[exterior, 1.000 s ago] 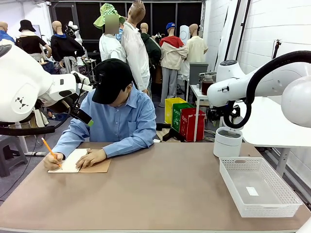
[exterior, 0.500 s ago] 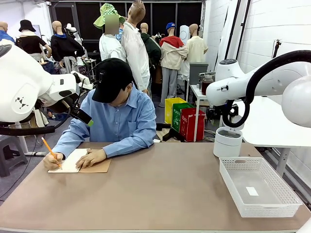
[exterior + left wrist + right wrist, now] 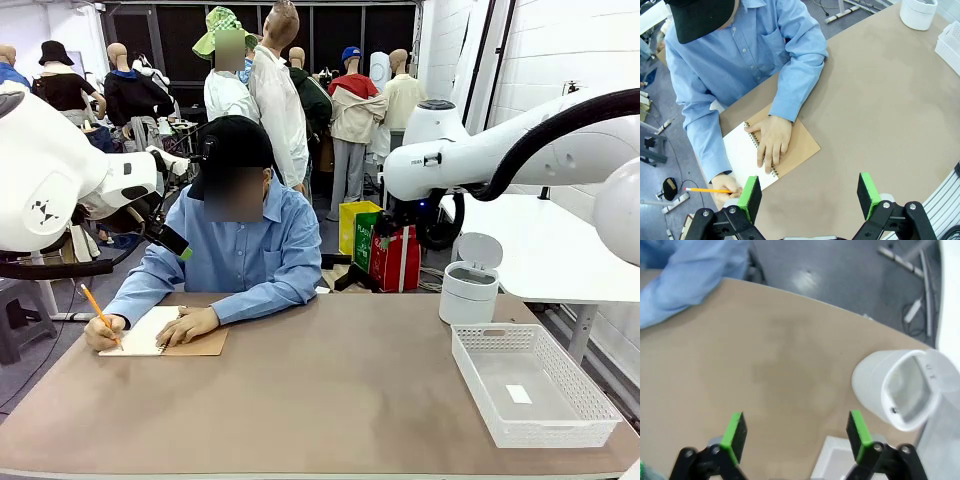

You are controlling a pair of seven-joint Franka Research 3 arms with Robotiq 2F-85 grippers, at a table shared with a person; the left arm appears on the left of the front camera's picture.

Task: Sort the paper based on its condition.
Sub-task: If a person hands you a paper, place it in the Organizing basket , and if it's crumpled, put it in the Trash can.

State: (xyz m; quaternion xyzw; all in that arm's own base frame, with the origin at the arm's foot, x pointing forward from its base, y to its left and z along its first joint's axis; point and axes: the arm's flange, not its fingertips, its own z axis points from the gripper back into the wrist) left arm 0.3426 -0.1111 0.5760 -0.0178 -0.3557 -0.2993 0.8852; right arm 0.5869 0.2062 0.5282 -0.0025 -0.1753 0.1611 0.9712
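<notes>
No loose sheet of paper is in view. A person at the far left of the table writes with an orange pencil (image 3: 100, 313) on the white page of a spiral notebook (image 3: 150, 332) with a tan cover (image 3: 799, 145), the other hand flat on it. My left gripper (image 3: 807, 197) hangs open high above the table, just to the near side of the notebook. Nothing is between its green pads. My right gripper (image 3: 796, 432) is open and empty too, in the air over the table's far right part, near the white bin (image 3: 890, 390).
A white mesh basket (image 3: 545, 432) stands at the near right, holding just a small white label. Behind it is a round white bin (image 3: 468, 292) with its lid flipped up. The person's sleeves (image 3: 265, 295) rest on the far edge.
My right arm has swung toward picture left, off the bin's side and out over the table. The person's head has lifted a little. The left arm has not moved.
</notes>
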